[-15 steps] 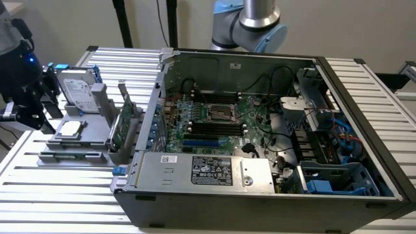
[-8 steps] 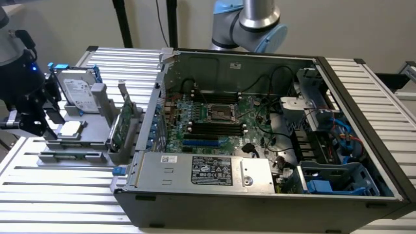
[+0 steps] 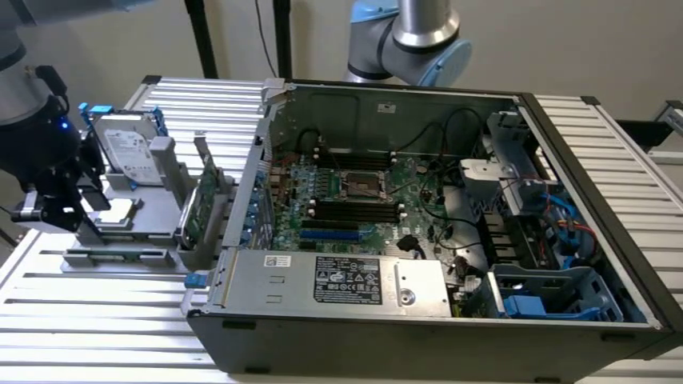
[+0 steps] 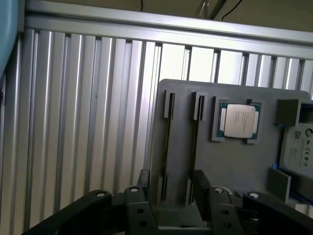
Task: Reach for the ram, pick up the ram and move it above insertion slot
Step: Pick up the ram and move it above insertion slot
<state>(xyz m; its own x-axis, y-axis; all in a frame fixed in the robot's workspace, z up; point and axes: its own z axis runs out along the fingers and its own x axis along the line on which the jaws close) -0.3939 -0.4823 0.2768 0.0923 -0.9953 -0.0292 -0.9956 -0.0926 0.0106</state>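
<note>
The ram (image 3: 115, 256) shows as a narrow green strip lying edge-up along the front of the grey holder (image 3: 149, 216), at the exterior view's left. My gripper (image 3: 62, 210) hangs just above that holder's left end. In the wrist view two long slots run across the grey holder (image 4: 230, 161), each with a thin dark edge (image 4: 167, 147) in it. My gripper (image 4: 173, 188) is open, and its black fingers (image 4: 144, 182) stand on either side of the slots' near ends, with nothing held. The black memory slots (image 3: 353, 210) lie on the motherboard inside the open computer case.
The holder also carries a silver hard drive (image 3: 123, 152) with blue rails, an upright green expansion card (image 3: 197, 204) and a processor chip (image 4: 238, 121). The open computer case (image 3: 597, 240) is at the exterior view's right. A second arm (image 3: 421, 36) stands behind it. Ribbed aluminium table (image 4: 73, 122) lies all around.
</note>
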